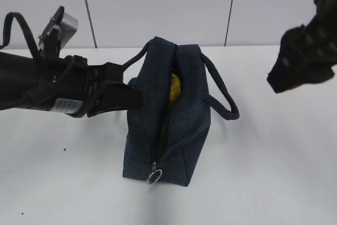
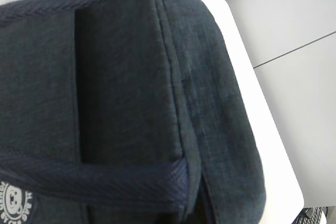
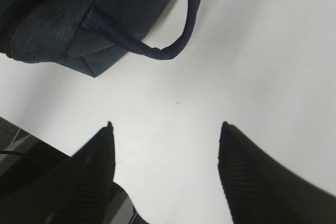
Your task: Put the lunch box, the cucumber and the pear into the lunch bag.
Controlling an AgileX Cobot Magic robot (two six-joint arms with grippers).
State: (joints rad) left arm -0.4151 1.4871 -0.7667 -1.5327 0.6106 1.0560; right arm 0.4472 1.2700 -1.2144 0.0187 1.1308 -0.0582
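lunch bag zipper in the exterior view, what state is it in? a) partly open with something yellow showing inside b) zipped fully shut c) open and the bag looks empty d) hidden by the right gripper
a: the lunch bag gapes along its top seam and something yellow shows through the gap, while the metal ring pull hangs at the near end.

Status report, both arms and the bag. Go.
Left gripper shut, pressed at the lunch bag side. Right gripper open, empty, above bare table. Zipper open, pear inside. Nothing in the way.
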